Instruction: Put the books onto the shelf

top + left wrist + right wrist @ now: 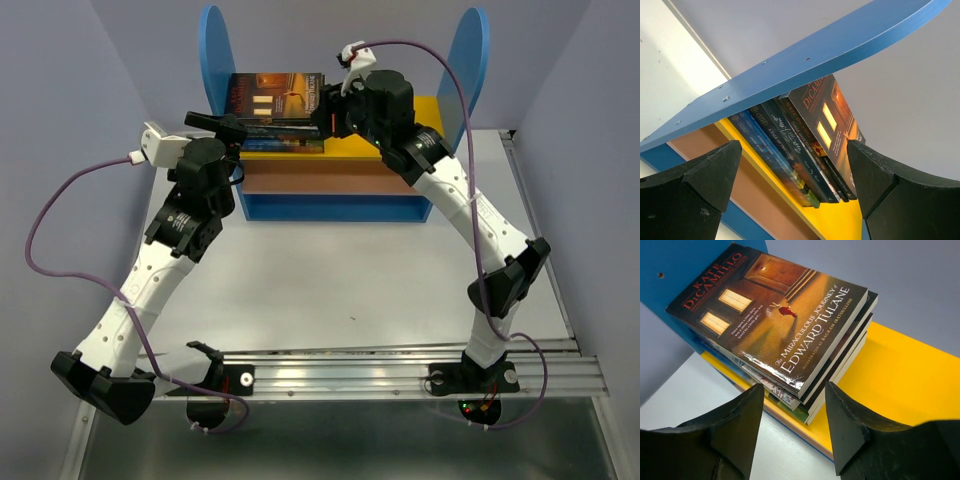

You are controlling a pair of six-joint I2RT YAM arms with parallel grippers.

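Observation:
Several books (275, 100) lie flat in a stack beside the left blue side panel (215, 50) of the shelf, on its yellow upper board (352, 142). The top cover reads "Edward Tulane" (775, 315). Spines (790, 145) face my left gripper (225, 128), which is open just left of the stack with nothing between its fingers (715, 170). My right gripper (325, 110) hovers at the stack's right corner, open and apart from the books. In the right wrist view its fingers (740, 420) sit on either side of the stack's corner. The right gripper (794, 387) holds nothing.
The right blue side panel (470, 55) stands behind the right arm. Below the yellow board are a brown middle board (320, 175) and a blue base (330, 208). White table (330, 290) lies in front, with a metal rail (400, 362) at the near edge.

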